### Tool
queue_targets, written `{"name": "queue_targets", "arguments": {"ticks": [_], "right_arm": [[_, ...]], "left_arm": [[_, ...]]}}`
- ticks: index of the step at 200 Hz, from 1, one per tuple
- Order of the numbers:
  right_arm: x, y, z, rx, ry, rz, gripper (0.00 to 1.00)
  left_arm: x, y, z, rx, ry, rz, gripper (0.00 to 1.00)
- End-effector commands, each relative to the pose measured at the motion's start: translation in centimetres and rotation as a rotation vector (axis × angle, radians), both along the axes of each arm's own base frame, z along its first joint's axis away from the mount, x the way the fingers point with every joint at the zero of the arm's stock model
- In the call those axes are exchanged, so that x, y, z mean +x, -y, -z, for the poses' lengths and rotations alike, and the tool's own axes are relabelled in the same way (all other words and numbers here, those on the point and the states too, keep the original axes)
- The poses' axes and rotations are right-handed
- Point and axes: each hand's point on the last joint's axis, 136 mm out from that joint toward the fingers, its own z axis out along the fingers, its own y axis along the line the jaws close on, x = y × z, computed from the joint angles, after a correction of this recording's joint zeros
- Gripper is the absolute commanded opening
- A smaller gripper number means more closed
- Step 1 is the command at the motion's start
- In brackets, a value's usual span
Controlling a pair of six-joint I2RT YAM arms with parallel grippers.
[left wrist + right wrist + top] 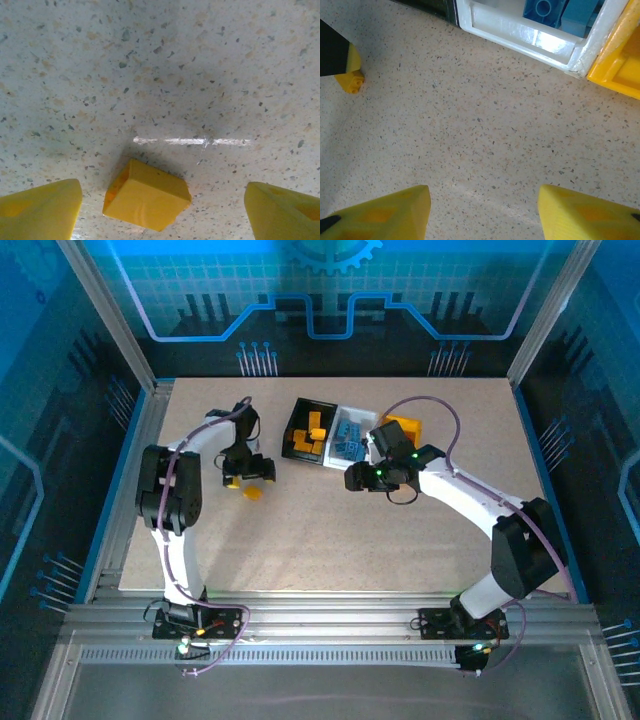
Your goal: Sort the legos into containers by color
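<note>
Nearly sorted, it seems: yellow bricks [313,435] sit in the black bin [300,405], blue ones [348,437] in the white bin [358,412]; one yellow brick [147,200] lies on the table [330,540] between the left gripper [161,190]'s spread fingers; the right gripper [485,200] is open, empty.

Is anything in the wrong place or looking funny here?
One yellow brick lies loose on the table, turned askew, between the left hand's open fingers. It looks out of place because the other yellow bricks sit in the black bin.
</note>
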Motion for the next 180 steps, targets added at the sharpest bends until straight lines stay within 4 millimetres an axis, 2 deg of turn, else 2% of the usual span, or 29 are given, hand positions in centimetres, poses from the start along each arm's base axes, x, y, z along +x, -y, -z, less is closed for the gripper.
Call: {"name": "queue_targets", "arguments": {"ticks": [1,64,110,180], "right_arm": [[-0.6,-0.3,-0.7,0.012,-0.001,0.016,0.59],[-1.0,-0.9,-0.4,0.007,-0.007,0.01,0.59],[-1.4,-0.9,-0.3,0.003,-0.005,0.004,0.58],[-1.8,-0.6,0.2,0.0,-0.003,0.003,0.57]], "left_arm": [[0.1,-0.5,0.7,0.014,-0.007,0.025,0.83],[-1.0,0.7,1.8,-0.007,-0.023,0.016,0.82],[-2.5,1.7,2.3,-0.016,-0.038,0.012,0.78],[-5.0,4.2,2.8,-0.026,-0.064,0.015,0.63]]}}
